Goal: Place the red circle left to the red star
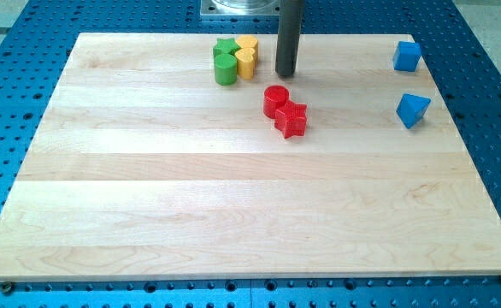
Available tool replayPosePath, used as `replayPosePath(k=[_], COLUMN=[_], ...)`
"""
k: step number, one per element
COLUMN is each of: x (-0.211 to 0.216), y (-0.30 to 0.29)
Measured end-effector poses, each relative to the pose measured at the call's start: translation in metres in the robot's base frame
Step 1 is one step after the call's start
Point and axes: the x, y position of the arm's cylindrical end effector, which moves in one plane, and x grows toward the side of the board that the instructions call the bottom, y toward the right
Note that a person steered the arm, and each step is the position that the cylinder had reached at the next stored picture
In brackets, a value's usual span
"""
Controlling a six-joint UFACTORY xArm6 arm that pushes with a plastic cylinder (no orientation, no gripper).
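**Red circle sits up-left of the star, tip waits above both**

Position of the red circle (275, 100) is what decides our coming push. It lies near the middle of the wooden board (148, 214), in its upper half, and it touches the red star (291, 119). The circle is toward the view's top and a little toward the view's left of the star, so it is diagonal to it, not beside it on the left.

We have no jaws on this arm, so there is nothing to open or to close; we only have a rod, and my tip (285, 74) stands on the board toward the view's top of the circle, slightly to the view's right of it, near but apart. From the tip, the circle lies down the view and a bit to the left.

In our judgement, a push from this side would send the circle toward the view's bottom and left, along the star's left edge. The risk is that the star is dragged too, because the two blocks touch.

Other blocks are well apart: a green cylinder (225, 69), a green star (224, 48) and two yellow blocks (246, 56) to the view's upper left of the tip, and a blue cube (407, 56) and a blue block (412, 109) at the view's right.
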Motion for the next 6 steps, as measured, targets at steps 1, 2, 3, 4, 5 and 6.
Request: replayPosePath(k=[1,2,3,4,5,6], x=[0.037,0.060,0.057,0.058,0.061,0.062], y=[-0.002,0.006,-0.004,-0.030,-0.036,-0.064])
